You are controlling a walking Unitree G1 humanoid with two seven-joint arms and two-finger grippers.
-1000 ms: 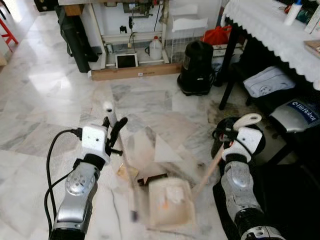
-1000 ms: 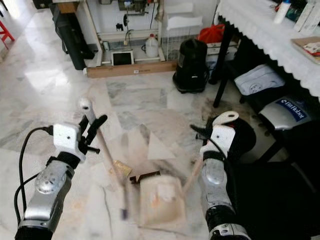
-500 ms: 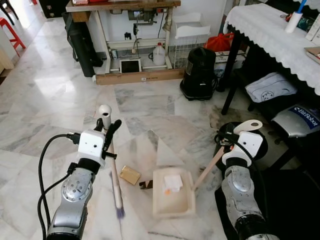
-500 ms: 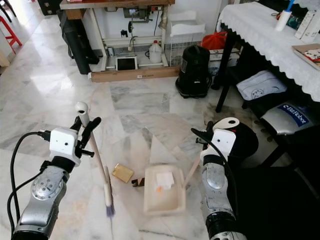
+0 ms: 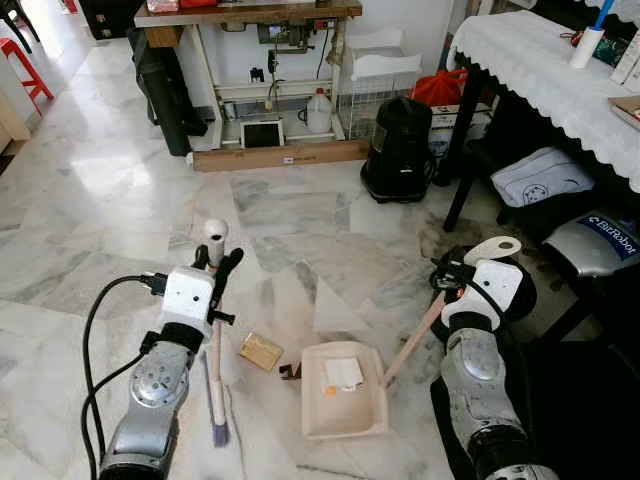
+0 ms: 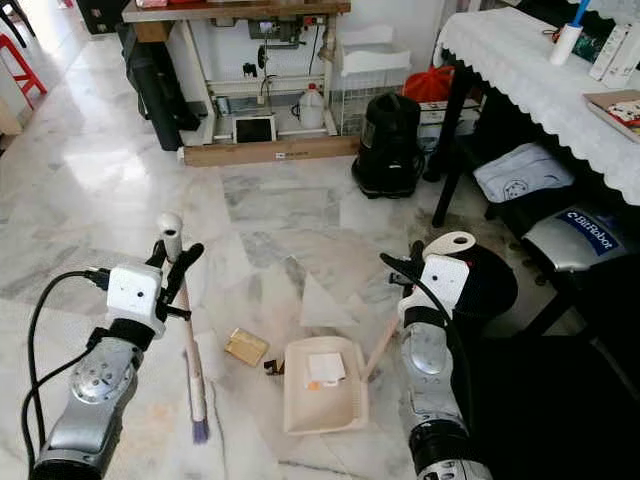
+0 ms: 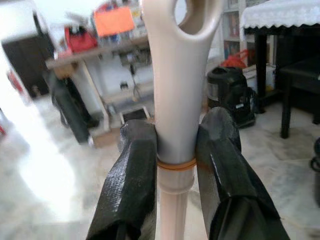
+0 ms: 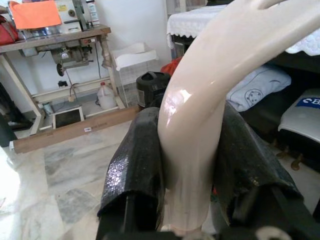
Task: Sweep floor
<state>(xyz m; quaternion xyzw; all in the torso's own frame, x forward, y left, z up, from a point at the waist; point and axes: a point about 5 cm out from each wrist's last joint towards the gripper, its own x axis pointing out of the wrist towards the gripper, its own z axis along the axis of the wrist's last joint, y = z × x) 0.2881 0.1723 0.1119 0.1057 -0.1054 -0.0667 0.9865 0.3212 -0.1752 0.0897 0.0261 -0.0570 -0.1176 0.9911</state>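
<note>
My left gripper (image 5: pixel 214 266) is shut on the cream handle of a broom (image 5: pixel 216 350) that stands almost upright, its purple bristles (image 5: pixel 220 435) on the marble floor. In the left wrist view both black fingers (image 7: pixel 132 180) press the broom handle (image 7: pixel 172 100). My right gripper (image 5: pixel 445 285) is shut on the long handle of a cream dustpan (image 5: pixel 345 412) lying flat on the floor between my arms. The pan holds a white scrap of paper (image 5: pixel 343 372) and an orange crumb. A yellow-brown scrap (image 5: pixel 261 351) and a small dark piece (image 5: pixel 290 372) lie between broom and pan.
A black canister (image 5: pixel 398 150) stands ahead on the right beside a dark table with a white cloth (image 5: pixel 540 50); bags (image 5: pixel 545 170) lie under it. A sewing table (image 5: pixel 250 15), a white jug (image 5: pixel 320 110) and a long cardboard box (image 5: pixel 280 155) line the back wall.
The dustpan has barely moved, with the paper scrap in it. The broom's bristles have drawn back to the left, away from the pan, and the handle stands more upright.
</note>
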